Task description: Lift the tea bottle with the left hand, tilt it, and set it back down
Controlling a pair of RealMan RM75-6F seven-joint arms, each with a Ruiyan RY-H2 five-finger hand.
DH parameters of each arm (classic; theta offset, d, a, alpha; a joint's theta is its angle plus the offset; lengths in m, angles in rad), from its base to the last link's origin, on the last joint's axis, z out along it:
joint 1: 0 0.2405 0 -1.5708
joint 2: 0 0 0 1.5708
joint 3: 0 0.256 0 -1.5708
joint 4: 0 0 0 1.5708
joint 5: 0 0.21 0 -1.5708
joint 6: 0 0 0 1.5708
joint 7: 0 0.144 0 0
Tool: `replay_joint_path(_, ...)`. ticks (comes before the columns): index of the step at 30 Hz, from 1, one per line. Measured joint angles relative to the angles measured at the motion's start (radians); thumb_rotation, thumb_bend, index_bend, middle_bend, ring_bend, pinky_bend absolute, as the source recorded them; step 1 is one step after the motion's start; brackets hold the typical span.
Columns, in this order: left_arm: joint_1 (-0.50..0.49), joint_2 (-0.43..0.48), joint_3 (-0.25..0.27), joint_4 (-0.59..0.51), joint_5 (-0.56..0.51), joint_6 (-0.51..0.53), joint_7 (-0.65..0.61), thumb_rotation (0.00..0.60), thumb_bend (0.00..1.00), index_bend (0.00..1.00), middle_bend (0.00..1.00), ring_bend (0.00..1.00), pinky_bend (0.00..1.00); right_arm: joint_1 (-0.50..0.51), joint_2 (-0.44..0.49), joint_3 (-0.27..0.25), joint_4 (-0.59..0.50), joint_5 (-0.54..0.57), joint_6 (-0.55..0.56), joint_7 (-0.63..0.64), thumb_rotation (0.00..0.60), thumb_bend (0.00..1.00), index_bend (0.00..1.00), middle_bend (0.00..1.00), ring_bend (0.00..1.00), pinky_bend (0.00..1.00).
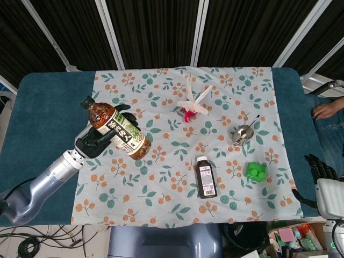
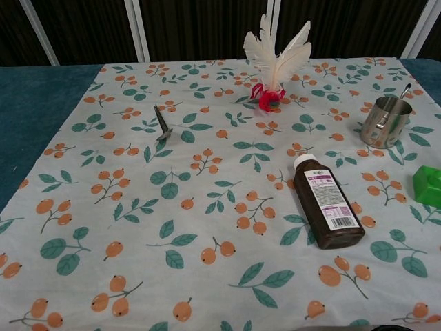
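Note:
In the head view the tea bottle [image 1: 118, 131], amber with a dark cap and a printed label, is held in the air by my left hand [image 1: 95, 141]. It tilts with its cap toward the upper left and its base toward the lower right, above the left part of the floral cloth [image 1: 161, 177]. The fingers wrap the bottle's middle from below. My right hand [image 1: 321, 169] hangs off the table's right edge, black fingers spread, holding nothing. The chest view shows neither the bottle nor any hand.
On the cloth lie a dark brown medicine bottle [image 1: 206, 178] [image 2: 326, 207], a metal cup [image 1: 243, 133] [image 2: 384, 121], a green block [image 1: 256, 171] [image 2: 428, 185], a white feather ornament [image 1: 194, 105] [image 2: 277, 61] and a small metal clip [image 2: 162, 124]. A person's hand [image 1: 325, 109] rests at the far right.

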State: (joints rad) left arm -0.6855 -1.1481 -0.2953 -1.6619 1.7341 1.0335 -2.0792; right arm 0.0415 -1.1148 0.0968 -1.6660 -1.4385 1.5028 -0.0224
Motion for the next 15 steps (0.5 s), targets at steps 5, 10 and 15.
replay_joint_path(5, -0.002, -0.031, 0.023, 0.037, -0.009, -0.032, 0.154, 0.6, 0.56, 0.26, 0.31, 0.26, 0.39, 0.0, 0.0, 0.0, 0.001, 0.001, 0.0, 0.002, 0.6, 0.11, 0.12, 0.08, 0.14, 0.16)
replay_joint_path(10, 0.004, -0.093, 0.042, 0.074, -0.046, -0.052, 0.596, 0.6, 0.56, 0.26, 0.31, 0.26, 0.39, 0.0, 0.001, 0.0, 0.002, 0.0, 0.0, 0.004, 0.6, 0.11, 0.12, 0.08, 0.14, 0.16)
replay_joint_path(15, 0.012, -0.176, 0.061, 0.124, -0.08, -0.046, 1.167, 0.6, 0.56, 0.26, 0.31, 0.26, 0.39, 0.0, 0.001, 0.0, 0.001, -0.001, 0.0, 0.005, 0.6, 0.11, 0.12, 0.08, 0.14, 0.16)
